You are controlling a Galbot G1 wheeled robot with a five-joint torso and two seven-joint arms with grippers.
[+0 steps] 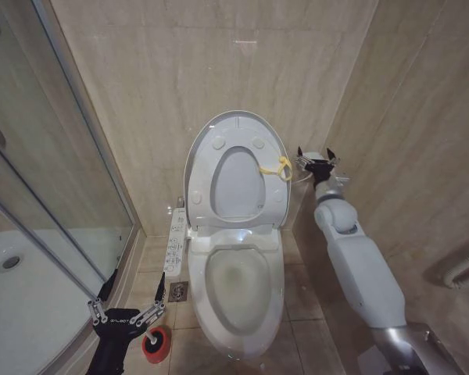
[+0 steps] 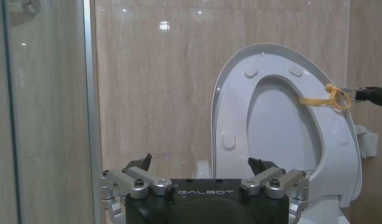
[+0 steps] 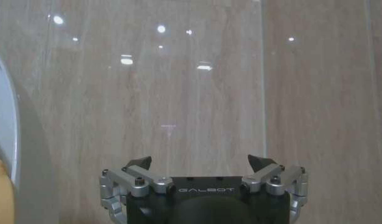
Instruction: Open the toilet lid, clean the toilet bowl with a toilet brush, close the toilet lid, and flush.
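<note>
In the head view, the toilet lid (image 1: 236, 173) is standing raised against the tiled wall at frame centre with the toilet bowl (image 1: 238, 291) lying open and stained below it, while the right gripper (image 1: 318, 159) is hanging spread just right of the lid's yellow loop (image 1: 279, 167) and the left gripper (image 1: 130, 292) is hovering spread at lower left above the red brush holder (image 1: 156, 344), floor tiles showing between holder and bowl. In the left wrist view, the left gripper (image 2: 202, 163) is sitting released at the bottom edge, facing the upright lid (image 2: 284, 130) at right and the shower glass (image 2: 41, 112) at left. In the right wrist view, the right gripper (image 3: 200, 162) is gaping empty at the bottom edge before bare wall, the lid's rim (image 3: 4, 116) showing at the left edge.

The head camera looks down from above; both wrist cameras face the wall, sharing the raised toilet lid (image 1: 236, 168) edge.
</note>
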